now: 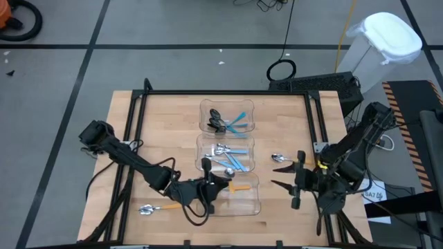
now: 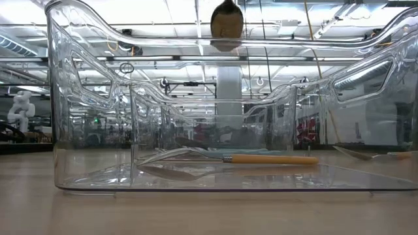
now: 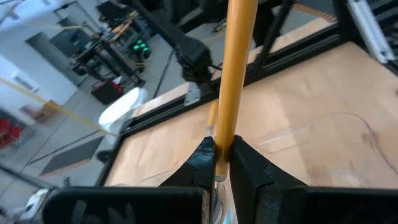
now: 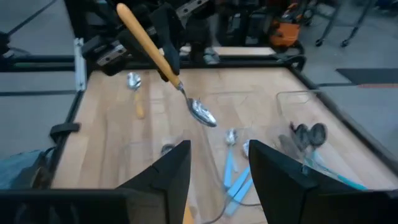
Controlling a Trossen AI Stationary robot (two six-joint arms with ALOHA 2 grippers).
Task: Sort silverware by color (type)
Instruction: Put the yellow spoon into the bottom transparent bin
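my left gripper (image 3: 222, 163) is pinched tight on the orange handle of a spoon (image 3: 234, 68), which stands up between the fingers (image 3: 200, 163); from the right wrist view that spoon (image 4: 163, 62) hangs tilted in the air, silver bowl lowest, above the near bin (image 1: 250, 197). in that bin i see one orange spoon (image 2: 261, 158) lying flat on the floor. my right gripper (image 4: 216, 165) stands part open with nothing between its fingers (image 4: 171, 171), hovering over bare table (image 1: 166, 117) to the right of the bins, near a silver spoon (image 1: 279, 158) lying loose there. the middle bin (image 1: 208, 149) holds silver spoons with blue handles (image 1: 232, 157), and the far bin (image 1: 204, 114) holds dark-bowled spoons with blue handles (image 1: 225, 122). another orange spoon (image 1: 154, 207) lies on the table at the left front, beside my left arm, outside any bin.
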